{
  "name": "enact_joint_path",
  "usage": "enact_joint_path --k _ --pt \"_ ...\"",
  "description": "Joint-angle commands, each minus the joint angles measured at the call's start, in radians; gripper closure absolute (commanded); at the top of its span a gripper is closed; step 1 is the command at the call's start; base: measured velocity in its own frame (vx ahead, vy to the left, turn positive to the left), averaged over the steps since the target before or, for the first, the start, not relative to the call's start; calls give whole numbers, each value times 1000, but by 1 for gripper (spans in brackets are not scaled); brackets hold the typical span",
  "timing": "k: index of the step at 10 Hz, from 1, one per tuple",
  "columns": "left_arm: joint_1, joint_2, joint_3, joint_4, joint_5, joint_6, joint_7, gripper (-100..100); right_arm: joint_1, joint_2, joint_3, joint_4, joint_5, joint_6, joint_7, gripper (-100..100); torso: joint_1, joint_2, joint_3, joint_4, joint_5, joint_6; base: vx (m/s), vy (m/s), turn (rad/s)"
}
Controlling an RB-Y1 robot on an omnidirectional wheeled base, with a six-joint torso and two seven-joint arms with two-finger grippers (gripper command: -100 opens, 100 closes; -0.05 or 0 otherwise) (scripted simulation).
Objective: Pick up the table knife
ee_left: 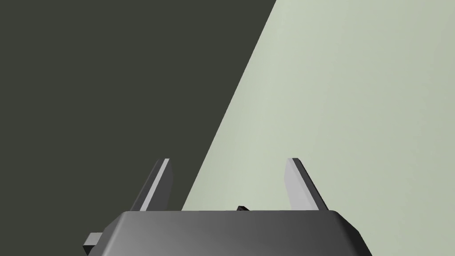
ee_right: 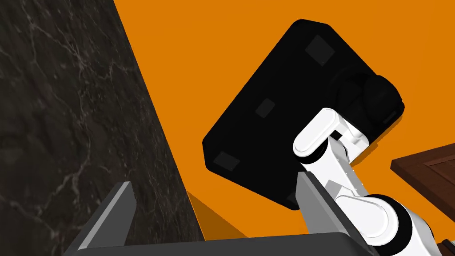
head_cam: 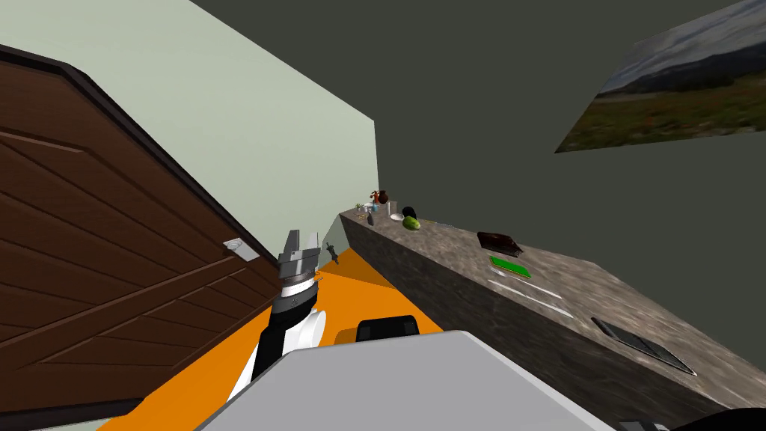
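Note:
Two thin pale strips (head_cam: pixel 529 293) lie side by side on the dark marble counter (head_cam: pixel 449 262), on the near side of a flat green item; either could be the table knife, and I cannot tell which. My left gripper (head_cam: pixel 302 241) is raised over the orange floor, left of the counter and well short of the strips. Its fingers stand open with nothing between them (ee_left: pixel 229 161). My right gripper (ee_right: pixel 214 178) is open and empty too, hanging low beside the counter's dark side face (ee_right: pixel 66 111) with the orange floor (ee_right: pixel 200 66) under it.
A brown panelled door (head_cam: pixel 112 247) stands open on my left. The counter also carries a dark brown tray (head_cam: pixel 499 241), a green flat item (head_cam: pixel 511 267), a green round thing (head_cam: pixel 411 223), a reddish jug (head_cam: pixel 382 197) and a dark flat slab (head_cam: pixel 643 344). My black base (ee_right: pixel 289 111) is on the floor.

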State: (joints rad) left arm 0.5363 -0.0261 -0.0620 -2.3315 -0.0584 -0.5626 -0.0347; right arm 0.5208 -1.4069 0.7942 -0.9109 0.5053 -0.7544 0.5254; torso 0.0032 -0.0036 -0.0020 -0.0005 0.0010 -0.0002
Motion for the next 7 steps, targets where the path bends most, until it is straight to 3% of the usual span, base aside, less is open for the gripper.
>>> enact_joint_path --k 1,3,4,7 --pt "0 0 0 0 0 0 0 0 39 -42 -8 -20 -11 12 10 -100 0 0 0 0 0 0 85 34 83" --pt "0 0 0 0 0 0 0 0 42 -103 12 47 21 12 12 -100 0 0 0 0 0 0 109 26 191" --pt "0 0 0 0 0 0 0 0 42 -103 12 47 21 12 12 -100 0 -2 -1 -1 0 0 106 11 60" --pt "0 0 0 0 0 0 0 0 39 -157 27 117 57 15 9 -100 -1 -2 -1 -1 0 0 117 9 179"
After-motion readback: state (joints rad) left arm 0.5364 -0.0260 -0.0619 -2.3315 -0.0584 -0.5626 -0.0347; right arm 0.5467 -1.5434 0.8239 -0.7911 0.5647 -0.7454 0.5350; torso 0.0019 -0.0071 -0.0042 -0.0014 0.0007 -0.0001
